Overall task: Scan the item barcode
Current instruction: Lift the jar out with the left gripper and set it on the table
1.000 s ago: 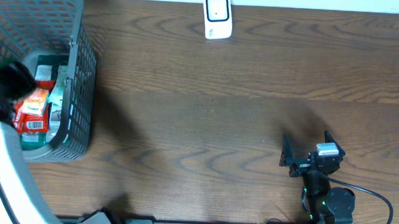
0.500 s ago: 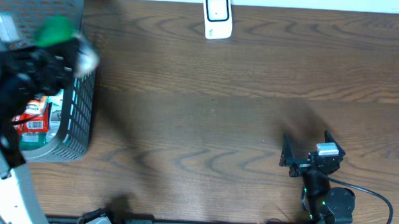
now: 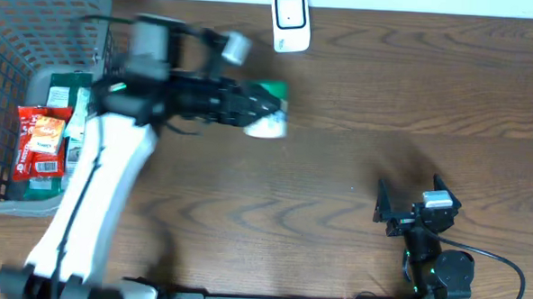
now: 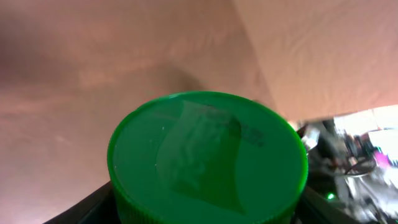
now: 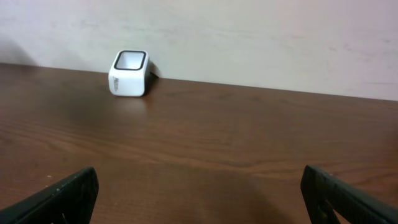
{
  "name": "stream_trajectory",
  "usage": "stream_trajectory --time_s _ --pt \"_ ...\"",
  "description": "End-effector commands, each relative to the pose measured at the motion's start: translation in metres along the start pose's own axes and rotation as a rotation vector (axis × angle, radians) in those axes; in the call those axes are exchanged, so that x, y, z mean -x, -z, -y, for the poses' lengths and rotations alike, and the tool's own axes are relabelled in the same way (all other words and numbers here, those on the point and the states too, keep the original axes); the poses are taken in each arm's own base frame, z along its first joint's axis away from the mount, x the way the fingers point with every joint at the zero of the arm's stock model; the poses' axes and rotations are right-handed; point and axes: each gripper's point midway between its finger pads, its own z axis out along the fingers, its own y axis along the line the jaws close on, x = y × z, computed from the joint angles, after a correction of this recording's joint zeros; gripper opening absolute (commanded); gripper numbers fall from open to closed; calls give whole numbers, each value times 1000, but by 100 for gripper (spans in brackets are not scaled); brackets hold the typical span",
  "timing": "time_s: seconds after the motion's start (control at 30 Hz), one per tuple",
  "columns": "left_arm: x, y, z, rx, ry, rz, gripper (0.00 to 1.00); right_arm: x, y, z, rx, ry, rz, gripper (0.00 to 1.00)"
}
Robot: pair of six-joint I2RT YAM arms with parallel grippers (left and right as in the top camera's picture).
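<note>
Your left gripper [image 3: 253, 108] is clamped on the green-lidded container [image 3: 271, 123], clear of the basket [image 3: 100, 34] and held over the table just short of the white scanner [image 3: 290, 22], so laying it down on the table is what's next; right gripper [image 3: 410, 205] sits wide open, empty.

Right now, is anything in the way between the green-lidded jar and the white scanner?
No, nothing visible. The left gripper holds the jar just short of the scanner, and only bare table shows between them in the overhead view.
</note>
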Motion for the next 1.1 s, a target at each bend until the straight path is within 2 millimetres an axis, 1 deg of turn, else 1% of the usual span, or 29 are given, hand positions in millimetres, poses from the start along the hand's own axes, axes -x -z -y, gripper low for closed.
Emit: stream_trajectory --time_s 0.0,0.03,0.1,0.13,0.27,0.4,0.47,0.6,0.7,0.8,0.83,0.87,0.9,0.93,0.97,1.0,1.03,1.07 --pt "-19 -52 -11 -30 22 -136 52 0 0 -2 9 -13 1 99" --pt "-27 -75 -21 -35 41 -191 52 0 0 -2 9 -13 1 99" --pt "-42 -106 -37 -39 70 -267 52 0 0 -2 9 -13 1 99" --pt "-49 -118 -46 -38 84 -299 52 0 0 -2 9 -13 1 99" --pt "-73 -153 -80 -26 144 -387 52 0 0 -2 9 -13 1 99" --pt "-83 -177 -112 -17 175 -411 52 0 0 -2 9 -13 1 99" --pt "-85 -184 -123 -10 176 -413 52 0 0 -2 9 -13 1 99" --pt "-92 -188 -156 146 160 -419 54 0 0 -2 9 -13 1 99" --pt "-93 -188 -167 210 143 -420 54 0 0 -2 9 -13 1 99" --pt "-93 -188 -168 217 140 -418 62 0 0 -2 9 -13 1 99" --pt "-92 -188 -168 217 138 -416 66 0 0 -2 9 -13 1 99" --pt "-92 -188 -168 217 138 -416 68 0 0 -2 9 -13 1 99" --pt "-92 -188 -168 217 138 -415 73 0 0 -2 9 -13 1 99" --pt "-92 -188 -168 217 138 -415 76 0 0 -2 9 -13 1 99" --pt "-91 -187 -168 216 136 -412 82 0 0 -2 9 -13 1 99" --pt "-88 -187 -167 215 131 -403 85 0 0 -2 9 -13 1 99" --pt "-83 -185 -165 214 125 -387 92 0 0 -2 9 -13 1 99" --pt "-78 -183 -164 212 117 -374 93 0 0 -2 9 -13 1 99"
